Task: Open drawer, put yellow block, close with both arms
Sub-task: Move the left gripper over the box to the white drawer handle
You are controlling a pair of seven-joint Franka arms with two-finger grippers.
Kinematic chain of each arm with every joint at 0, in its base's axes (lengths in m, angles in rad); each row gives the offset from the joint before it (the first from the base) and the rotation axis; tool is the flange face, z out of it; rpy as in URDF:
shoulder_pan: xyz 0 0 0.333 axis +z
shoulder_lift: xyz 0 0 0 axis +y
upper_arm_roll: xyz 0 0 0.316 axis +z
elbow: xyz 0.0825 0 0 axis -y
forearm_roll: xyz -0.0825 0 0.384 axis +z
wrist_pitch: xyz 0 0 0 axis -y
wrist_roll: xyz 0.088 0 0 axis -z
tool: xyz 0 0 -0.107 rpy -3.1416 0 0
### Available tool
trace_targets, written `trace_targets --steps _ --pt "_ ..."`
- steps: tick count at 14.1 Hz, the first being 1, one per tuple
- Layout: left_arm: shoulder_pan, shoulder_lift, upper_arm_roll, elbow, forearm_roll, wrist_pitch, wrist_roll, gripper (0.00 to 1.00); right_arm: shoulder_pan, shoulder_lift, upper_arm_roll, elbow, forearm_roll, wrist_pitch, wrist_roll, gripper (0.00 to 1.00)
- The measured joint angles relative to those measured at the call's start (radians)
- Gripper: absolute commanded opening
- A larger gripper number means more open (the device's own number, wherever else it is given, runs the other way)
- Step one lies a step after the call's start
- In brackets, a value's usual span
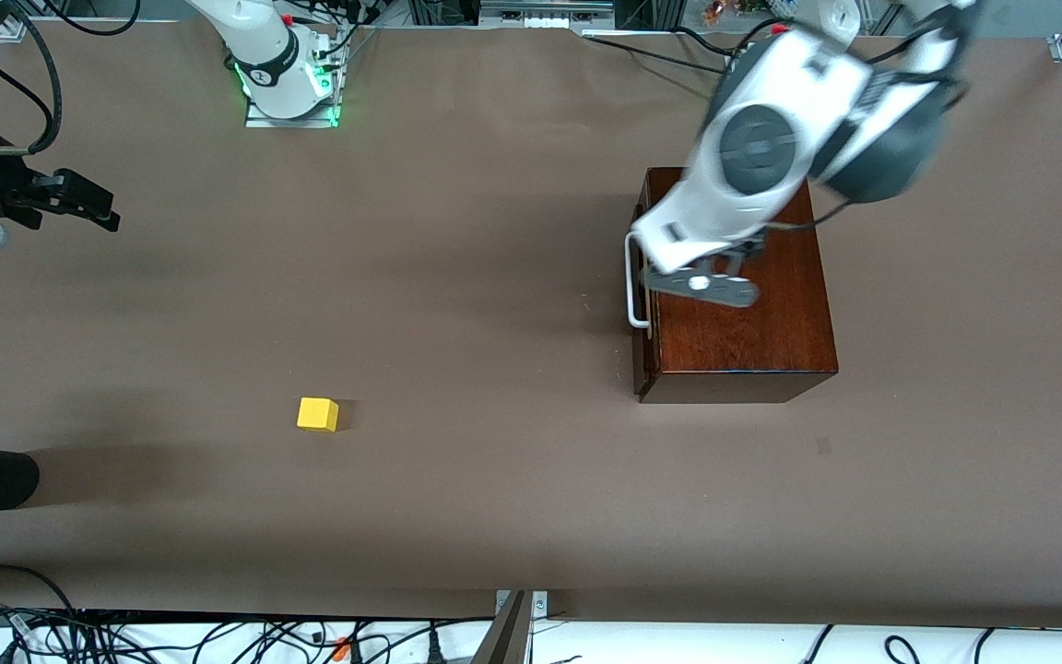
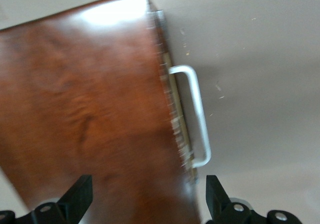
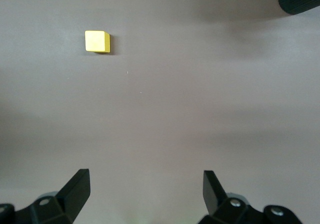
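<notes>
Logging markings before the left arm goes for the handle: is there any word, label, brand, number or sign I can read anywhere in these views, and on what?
None readable in any view.
Wooden box and its drawer: plain glossy wood, no label; white handle bare.
Yellow block: plain faces.
Both arms: no legible marking on the left arm's round end cap; the right arm's base shows only green lights.
Table: unmarked brown surface.

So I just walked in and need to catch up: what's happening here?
Two arms are set to put the yellow block into a drawer. The left gripper hangs open over the wooden box, close to the drawer's white handle; the drawer is shut. The right gripper waits open above bare table at its own end. The block sits untouched on the table.
</notes>
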Motion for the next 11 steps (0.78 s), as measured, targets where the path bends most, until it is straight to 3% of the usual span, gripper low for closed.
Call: trace_targets --steps 4,11 --pt "-0.156 0.121 0.001 0.072 0.122 0.035 -0.176 1.0 0.0 0.0 0.0 0.0 0.0 0.0 0.0 1.0" --pt "-0.2 0.216 0.005 0.073 0.208 0.121 -0.332 1.0 0.0 0.0 0.0 0.0 0.0 0.0 0.0 1.0"
